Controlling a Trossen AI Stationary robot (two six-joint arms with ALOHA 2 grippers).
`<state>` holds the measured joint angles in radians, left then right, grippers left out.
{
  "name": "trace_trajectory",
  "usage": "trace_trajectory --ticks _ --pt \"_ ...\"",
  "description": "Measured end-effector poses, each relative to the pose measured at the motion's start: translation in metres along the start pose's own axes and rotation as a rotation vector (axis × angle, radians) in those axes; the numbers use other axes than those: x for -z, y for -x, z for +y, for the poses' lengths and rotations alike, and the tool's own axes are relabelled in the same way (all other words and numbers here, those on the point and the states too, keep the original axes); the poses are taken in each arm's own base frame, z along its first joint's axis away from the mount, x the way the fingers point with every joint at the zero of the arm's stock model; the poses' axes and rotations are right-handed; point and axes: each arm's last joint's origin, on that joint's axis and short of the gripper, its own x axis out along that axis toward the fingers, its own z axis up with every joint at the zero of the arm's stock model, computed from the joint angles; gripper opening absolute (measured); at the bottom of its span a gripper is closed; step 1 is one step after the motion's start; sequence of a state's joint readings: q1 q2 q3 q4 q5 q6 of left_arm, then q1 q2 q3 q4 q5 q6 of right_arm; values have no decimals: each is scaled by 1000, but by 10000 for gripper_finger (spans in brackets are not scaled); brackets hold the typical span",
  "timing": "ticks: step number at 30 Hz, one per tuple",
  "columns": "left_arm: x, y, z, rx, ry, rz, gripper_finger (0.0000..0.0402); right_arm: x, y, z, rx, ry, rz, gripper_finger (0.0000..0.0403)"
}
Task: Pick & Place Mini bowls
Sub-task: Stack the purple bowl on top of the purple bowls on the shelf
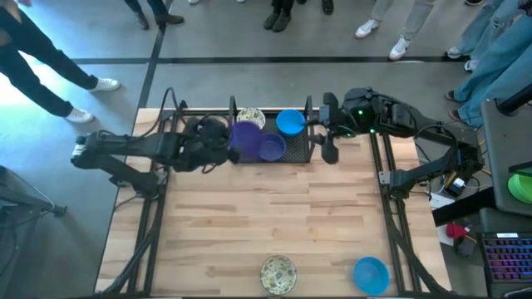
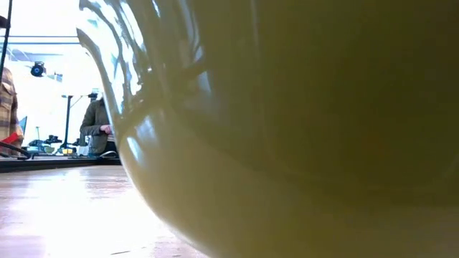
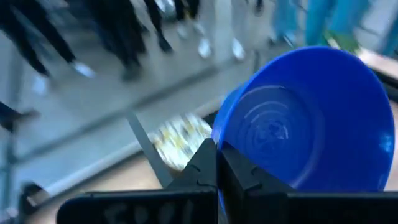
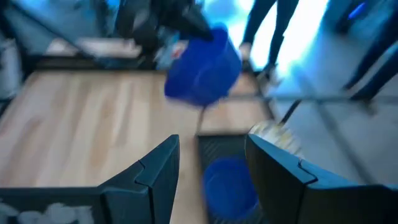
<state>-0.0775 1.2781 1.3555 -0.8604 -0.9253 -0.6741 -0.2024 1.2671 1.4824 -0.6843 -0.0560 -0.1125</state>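
Observation:
My left gripper [image 1: 223, 138] is shut on a purple-blue mini bowl [image 1: 249, 139] over the left part of the black mesh tray [image 1: 301, 154] at the table's far edge. The right wrist view shows this bowl [image 4: 202, 65] in the air. A bright blue bowl [image 1: 290, 122] and a speckled cream bowl [image 1: 251, 118] sit in the tray. My right gripper [image 4: 212, 144] stands open over the tray's right end, above the bright blue bowl [image 4: 230, 183]. Another speckled bowl [image 1: 278, 274] and another blue one [image 1: 371, 274] rest at the near edge. My left gripper pinches the bowl's rim [image 3: 219, 134] between its two shut fingers, the wall standing between them. The fingers come from the table's left, slanting a little downward. The bowl is lifted clear of tray and table and tilted, its opening [image 3: 298, 124] turned toward the wrist.
The near speckled bowl [image 2: 287, 129] fills almost the whole low view. Bare wood [image 1: 266, 216] lies between the tray and the near bowls. People stand beyond the far edge [image 1: 283, 12], and equipment sits off the table's right side [image 1: 499, 166].

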Motion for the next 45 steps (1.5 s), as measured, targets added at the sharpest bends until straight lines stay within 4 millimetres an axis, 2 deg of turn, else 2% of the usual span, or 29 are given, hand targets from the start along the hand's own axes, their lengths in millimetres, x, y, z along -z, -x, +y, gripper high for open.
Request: trace_trajectory --ticks 6,15,25,31,37,41,45 --pt "-8 -14 -15 -149 -58 -169 0 0 -18 -4 162 97 -159 178" --pt "-14 -32 -44 -217 -134 -272 0 12 -43 -4 218 106 -359 178" --pt "-20 -39 -61 -177 -145 -322 0 30 -56 -4 247 77 -333 178" --pt "-20 -38 -63 -152 -136 -328 0 38 -67 -6 320 64 -278 178" --pt "-20 -37 -64 -110 -139 -325 0 39 -79 -8 394 28 -248 174" --pt "-20 -37 -64 -111 -142 -324 0 38 -86 -10 412 15 -232 143" --pt "-19 -37 -65 -107 -146 -322 0 38 -89 -11 428 -4 -227 73"
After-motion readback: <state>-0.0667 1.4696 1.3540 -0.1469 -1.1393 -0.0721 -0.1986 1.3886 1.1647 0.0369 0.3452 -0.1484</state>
